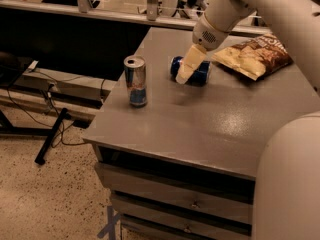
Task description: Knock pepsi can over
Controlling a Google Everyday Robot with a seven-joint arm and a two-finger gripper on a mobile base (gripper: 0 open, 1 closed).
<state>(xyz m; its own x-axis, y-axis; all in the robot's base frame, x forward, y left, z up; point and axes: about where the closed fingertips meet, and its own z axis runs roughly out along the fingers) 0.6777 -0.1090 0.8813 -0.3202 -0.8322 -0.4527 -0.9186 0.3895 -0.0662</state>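
Gripper [183, 77]: you see its cream tip angled down and to the left, low over the table, right in front of the pepsi can. From this view you cannot tell how far open it is, or whether it has hold of anything.
Arm [231, 10]: it reaches in from the upper right, pale and thick, with the wrist above the can.
Pepsi can [203, 73]: it lies on its side towards the back of the table, its length running roughly left to right. The gripper hides its middle; you see blue on both sides of it.
Silver can [135, 81]: it stands upright near the left edge, apart from the pepsi can and to its left.
Chip bag [252, 57]: it lies flat just to the right of the pepsi can, towards the back right.
Table [200, 126]: grey top, with drawers [190, 204] below the front edge.
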